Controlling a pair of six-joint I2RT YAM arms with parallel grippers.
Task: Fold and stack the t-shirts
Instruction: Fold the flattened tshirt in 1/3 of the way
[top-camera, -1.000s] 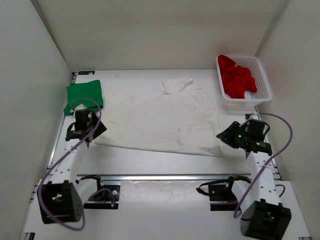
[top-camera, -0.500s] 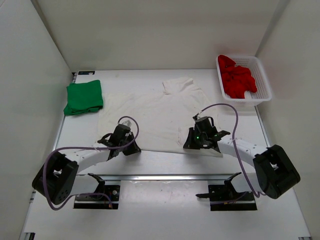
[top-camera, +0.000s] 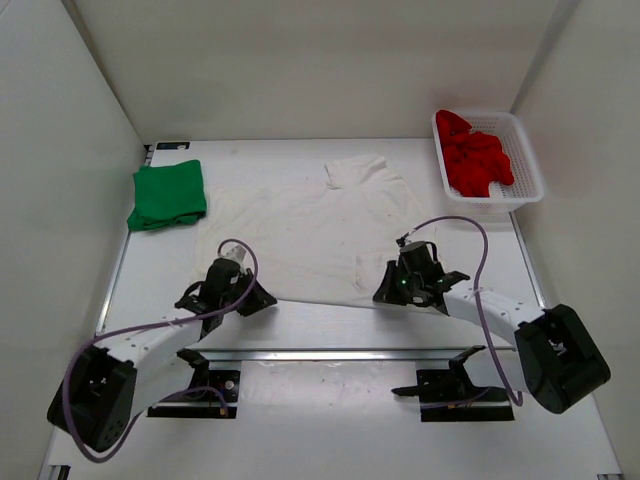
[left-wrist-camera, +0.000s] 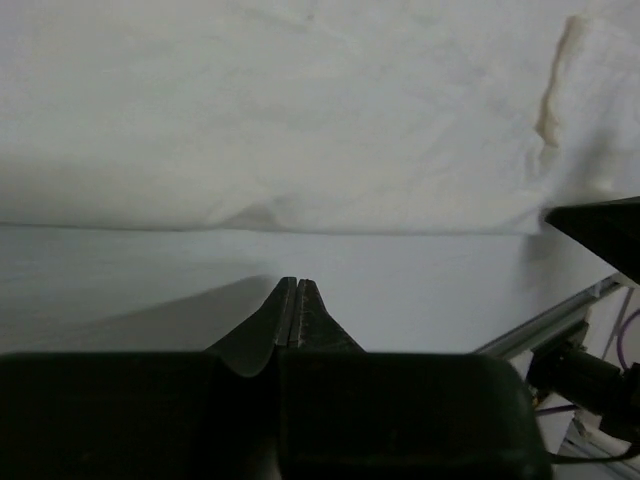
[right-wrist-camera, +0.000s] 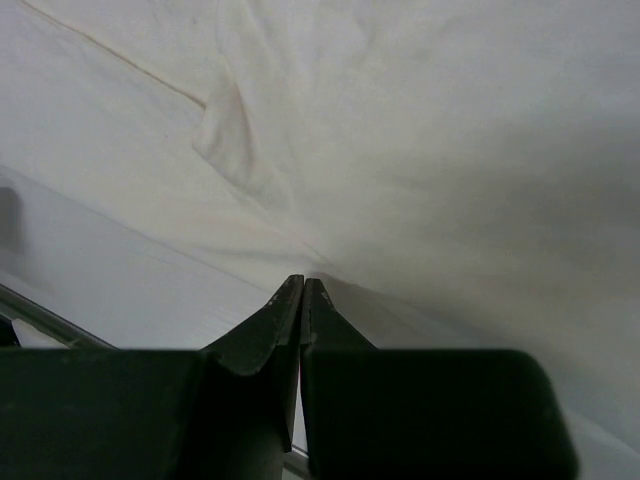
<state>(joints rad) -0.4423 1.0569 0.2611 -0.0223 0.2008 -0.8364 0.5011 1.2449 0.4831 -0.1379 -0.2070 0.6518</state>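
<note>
Top external view: white shirt (top-camera: 320, 235) lies spread flat over the middle of the desk (top-camera: 300, 325), with a smaller lobe of cloth jutting from its top edge and its long hem toward the bottom of the frame; green shirt (top-camera: 168, 195) sits folded into a neat pad at the left, near the white shirt's upper left corner; red shirt (top-camera: 475, 160) is bunched inside the basket (top-camera: 533, 170) at the upper right, which stands on the desk near the white shirt without touching it.

Left gripper (top-camera: 255, 296) is low by the lower left of the white shirt's hem. In the left wrist view its fingers (left-wrist-camera: 284, 300) are pressed together with nothing between them; the tips are over bare desk, with the hem just ahead and apart from them.

Right gripper (top-camera: 385, 292) is low at the lower right part of the same hem. In the right wrist view its fingers (right-wrist-camera: 288, 300) are likewise together, the tips right at the hem; the cloth there is puckered and throws a shadow to the right. Whether any cloth is nipped between them cannot be told.

Both arms reach in from the bottom corners of the top external view, with purple cables (top-camera: 455, 222) looping over them; a metal rail (top-camera: 330, 352) runs across the desk below both grippers.
</note>
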